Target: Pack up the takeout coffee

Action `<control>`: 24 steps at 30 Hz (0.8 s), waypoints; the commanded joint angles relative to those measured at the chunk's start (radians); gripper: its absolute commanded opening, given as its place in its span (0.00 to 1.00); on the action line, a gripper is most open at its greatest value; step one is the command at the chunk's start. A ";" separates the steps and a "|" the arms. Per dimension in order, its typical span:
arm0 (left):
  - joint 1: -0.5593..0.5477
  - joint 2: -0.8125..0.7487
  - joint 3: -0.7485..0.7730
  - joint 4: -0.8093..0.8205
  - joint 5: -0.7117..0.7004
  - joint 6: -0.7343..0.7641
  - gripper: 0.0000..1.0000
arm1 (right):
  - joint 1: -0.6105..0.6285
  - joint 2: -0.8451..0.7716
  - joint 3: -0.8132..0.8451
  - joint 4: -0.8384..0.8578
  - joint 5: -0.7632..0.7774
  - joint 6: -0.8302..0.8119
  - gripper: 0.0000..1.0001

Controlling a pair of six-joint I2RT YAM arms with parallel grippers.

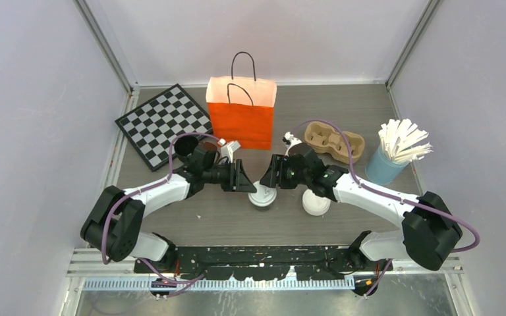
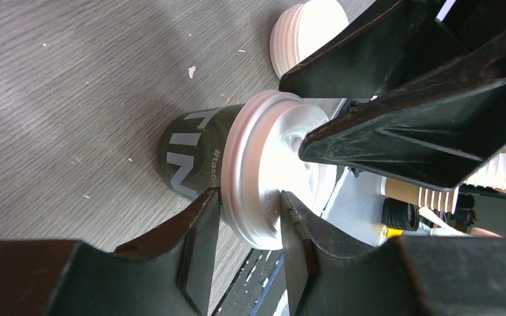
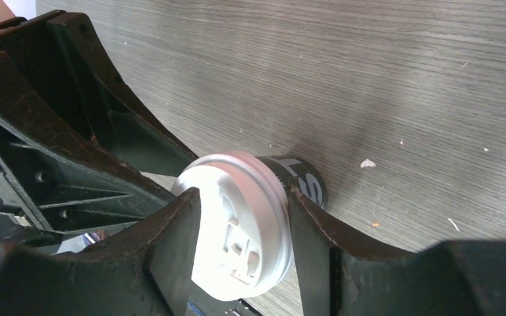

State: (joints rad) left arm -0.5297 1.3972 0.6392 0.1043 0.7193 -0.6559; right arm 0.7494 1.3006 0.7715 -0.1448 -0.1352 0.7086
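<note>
Step, my read: securing takeout coffee, upright on table, lower centre of top view, below orange bag. Left gripper pinched lid rim. Right gripper straddled lid; couldn't tell whether it gripped. Next: single firm hold, lift upright, lower into bag mouth.

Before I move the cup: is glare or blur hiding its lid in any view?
Top external: even light, sharp, but the takeout coffee is small. Left wrist: lid bright, detail visible; left fingers dark, little detail. Right wrist: lid crisp; right fingers in shadow.
</note>
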 commanded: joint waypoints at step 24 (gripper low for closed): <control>-0.013 -0.246 -0.142 0.002 -0.068 -0.123 0.72 | 0.002 -0.096 -0.250 0.261 0.011 0.023 0.44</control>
State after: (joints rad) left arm -0.5373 1.1553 0.5209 0.0494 0.6369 -0.7429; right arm 0.7490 1.2156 0.5434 0.1272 -0.1509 0.7422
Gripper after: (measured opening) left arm 0.726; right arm 0.444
